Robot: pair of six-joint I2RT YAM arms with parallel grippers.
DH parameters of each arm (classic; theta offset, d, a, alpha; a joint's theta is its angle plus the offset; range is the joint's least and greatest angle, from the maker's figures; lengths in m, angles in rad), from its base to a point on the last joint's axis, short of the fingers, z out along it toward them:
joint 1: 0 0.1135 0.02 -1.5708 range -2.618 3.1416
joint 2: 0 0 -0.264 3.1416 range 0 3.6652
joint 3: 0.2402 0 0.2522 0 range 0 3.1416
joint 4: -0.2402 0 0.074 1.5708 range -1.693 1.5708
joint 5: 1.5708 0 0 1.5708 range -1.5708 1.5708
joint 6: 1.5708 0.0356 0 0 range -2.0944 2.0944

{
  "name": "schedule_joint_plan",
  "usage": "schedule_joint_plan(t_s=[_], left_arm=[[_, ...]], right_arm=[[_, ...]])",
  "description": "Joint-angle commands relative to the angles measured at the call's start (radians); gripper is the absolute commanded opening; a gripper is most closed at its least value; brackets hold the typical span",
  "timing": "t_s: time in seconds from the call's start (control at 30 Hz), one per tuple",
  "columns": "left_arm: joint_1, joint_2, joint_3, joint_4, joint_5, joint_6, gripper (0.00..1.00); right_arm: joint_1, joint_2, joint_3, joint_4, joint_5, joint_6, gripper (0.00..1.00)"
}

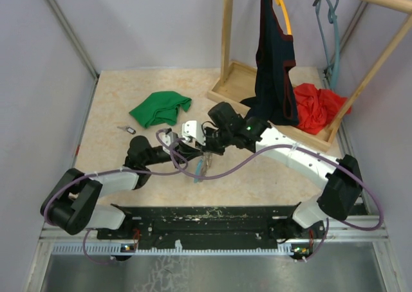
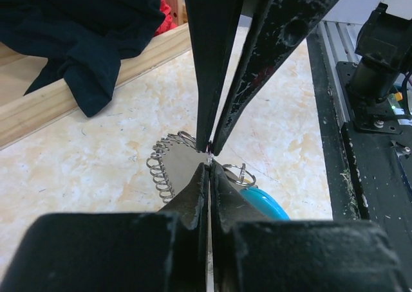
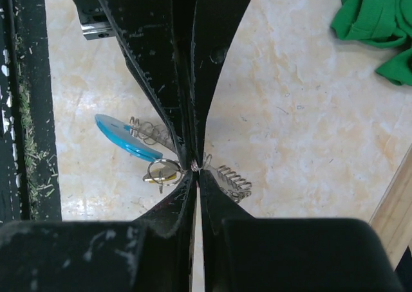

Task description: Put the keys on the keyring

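The keyring (image 1: pixel 201 165), a silvery coiled loop with a light blue band, hangs well above the table between both grippers. My left gripper (image 1: pixel 193 144) and right gripper (image 1: pixel 207 145) meet tip to tip, each shut on the loop's thin wire. In the left wrist view my left gripper (image 2: pixel 209 165) pinches the wire, with the coil (image 2: pixel 162 171) to the left and the blue band (image 2: pixel 265 203) to the right. In the right wrist view my right gripper (image 3: pixel 195 168) pinches it beside a small split ring with a yellow key (image 3: pixel 161 172). One small key (image 1: pixel 127 129) lies alone at the far left.
A green cloth (image 1: pixel 161 107) lies behind the grippers. A wooden rack base (image 1: pixel 235 80) at the back right holds a hanging dark garment (image 1: pixel 273 67) and a red cloth (image 1: pixel 317 105). The black base rail (image 1: pixel 206 218) runs along the near edge.
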Motion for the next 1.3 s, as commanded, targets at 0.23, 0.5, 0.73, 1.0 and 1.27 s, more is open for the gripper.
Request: schedule_joint_plan(t_s=[0.23, 0.5, 0.73, 1.0, 1.27], left_arm=[[0.003, 0.030, -0.093, 0.444, -0.093, -0.250, 0.00], [0.003, 0.073, -0.100, 0.553, -0.098, -0.307, 0.00], [0.001, 0.076, -0.088, 0.574, -0.081, -0.329, 0.00], [0.002, 0.085, -0.099, 0.613, -0.066, -0.341, 0.00], [0.002, 0.087, -0.101, 0.607, -0.043, -0.334, 0.00]], right_arm=[[-0.186, -0.291, -0.357, 0.587, -0.350, 0.280, 0.17], [-0.218, -0.286, -0.494, 0.781, -0.440, 0.354, 0.16], [-0.218, -0.217, -0.531, 0.933, -0.556, 0.393, 0.15], [-0.218, -0.227, -0.568, 0.998, -0.573, 0.382, 0.15], [-0.218, -0.206, -0.526, 0.940, -0.599, 0.352, 0.00]])
